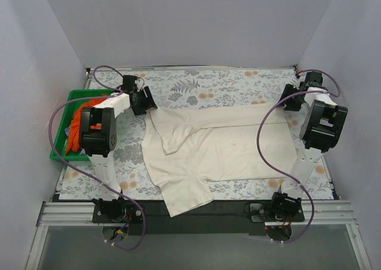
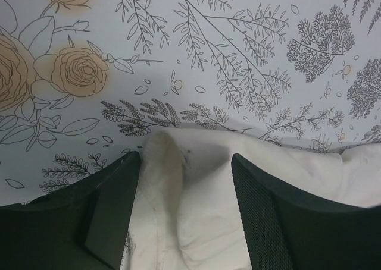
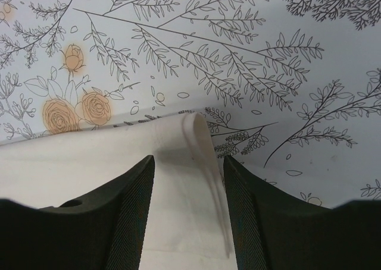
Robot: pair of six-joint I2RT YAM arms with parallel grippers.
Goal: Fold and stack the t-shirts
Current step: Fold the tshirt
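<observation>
Top view: I see the cream shirt (image 1: 220, 151) spread mid-table, one end hanging off at 6. Left gripper (image 1: 141, 101) is at its 10 o'clock corner, right gripper (image 1: 293, 99) at 2. Tray (image 1: 60, 133) with the orange shirt (image 1: 74, 130) sits at 9, partly behind the left arm.
Left wrist: fingers apart, straddling a raised fold.
Right wrist: fingers apart around the hem fold.

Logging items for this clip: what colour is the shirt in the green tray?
Bright orange; the shirt shows best in the top external view.
</observation>
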